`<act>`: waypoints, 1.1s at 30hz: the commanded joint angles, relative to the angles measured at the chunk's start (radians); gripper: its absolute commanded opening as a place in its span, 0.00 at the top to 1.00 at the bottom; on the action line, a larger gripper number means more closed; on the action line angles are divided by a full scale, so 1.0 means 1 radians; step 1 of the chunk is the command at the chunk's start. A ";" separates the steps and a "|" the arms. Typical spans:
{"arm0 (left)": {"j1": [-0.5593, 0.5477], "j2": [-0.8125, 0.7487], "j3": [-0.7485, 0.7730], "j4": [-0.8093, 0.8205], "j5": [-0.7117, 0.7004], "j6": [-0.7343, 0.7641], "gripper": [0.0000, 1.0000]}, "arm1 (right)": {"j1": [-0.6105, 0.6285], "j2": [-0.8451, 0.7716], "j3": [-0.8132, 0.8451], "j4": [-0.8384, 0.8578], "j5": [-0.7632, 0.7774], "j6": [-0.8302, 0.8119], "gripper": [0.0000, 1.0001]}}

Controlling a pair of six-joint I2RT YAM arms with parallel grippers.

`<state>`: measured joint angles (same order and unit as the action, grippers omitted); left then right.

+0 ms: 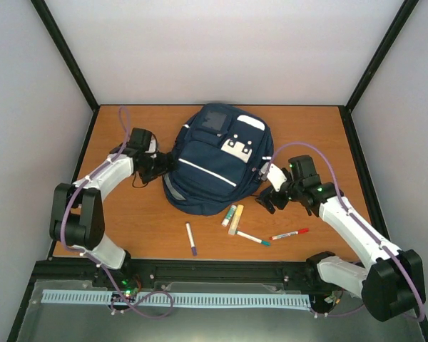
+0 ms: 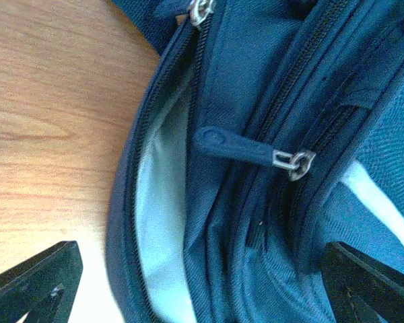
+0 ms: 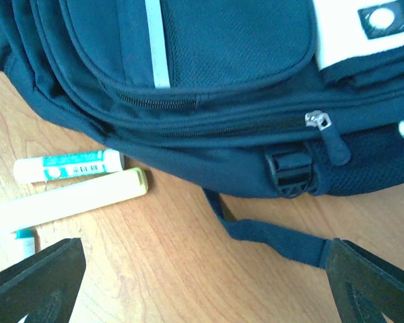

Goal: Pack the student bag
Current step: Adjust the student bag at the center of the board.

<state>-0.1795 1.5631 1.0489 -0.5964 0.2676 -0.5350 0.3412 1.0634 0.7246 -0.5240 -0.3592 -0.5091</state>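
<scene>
One purple-tipped pen (image 1: 190,239) near student bag (image 1: 210,167)

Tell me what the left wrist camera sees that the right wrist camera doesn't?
Only the left wrist view: a zip gaping open on the student bag, pale lining inside, and a long navy zip pull.
Only the right wrist view: a white tube with a green label and a pale yellow marker beside the bag, a black buckle and a loose strap.
Both: the navy bag, the wooden table, and dark jaws standing open at the bottom corners.
</scene>
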 commanded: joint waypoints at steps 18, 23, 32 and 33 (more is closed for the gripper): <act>-0.282 0.186 0.112 0.227 0.151 -0.109 0.01 | -0.013 0.106 0.088 -0.128 -0.193 -0.056 0.00; -0.335 0.164 0.160 0.177 0.153 -0.053 0.01 | -0.014 0.050 0.079 -0.122 -0.187 -0.074 0.00; -0.326 -0.100 0.130 -0.074 -0.360 0.045 0.00 | -0.014 0.053 0.174 -0.058 0.186 -0.048 0.00; -0.323 -0.114 0.129 -0.104 -0.432 0.039 0.00 | -0.014 0.069 0.198 -0.054 0.203 -0.040 0.00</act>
<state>-0.5079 1.5578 1.1587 -0.5838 0.1608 -0.5293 0.3351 1.0908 0.8322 -0.6247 -0.3130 -0.5533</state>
